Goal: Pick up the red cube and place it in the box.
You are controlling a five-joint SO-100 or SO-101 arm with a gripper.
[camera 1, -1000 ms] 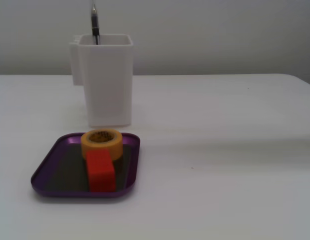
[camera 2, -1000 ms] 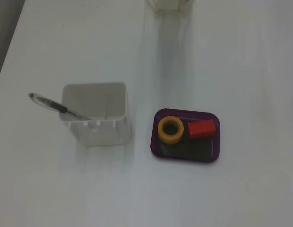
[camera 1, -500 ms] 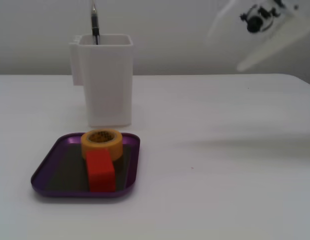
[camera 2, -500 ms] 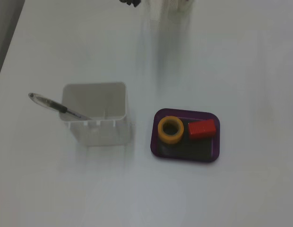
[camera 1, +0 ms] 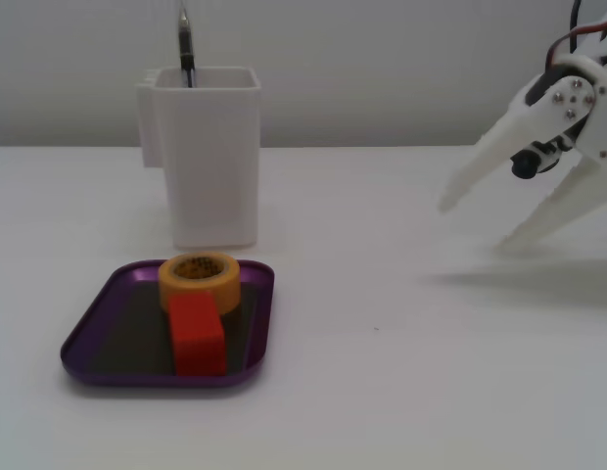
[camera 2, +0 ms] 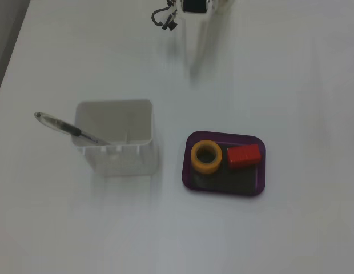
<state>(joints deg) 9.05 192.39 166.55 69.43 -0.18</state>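
The red cube lies inside the purple box, close beside the yellow-orange tape roll that also sits in it. In the fixed view from above the cube lies at the right of the box, with the roll to its left. My white gripper hovers open and empty above the table at the right, far from the box. In the fixed view from above the arm's dark wrist part and the blurred white gripper show at the top edge; the fingers blend into the white table.
A tall white square container holding a pen stands just behind the box; from above the container is left of the box. The table is white.
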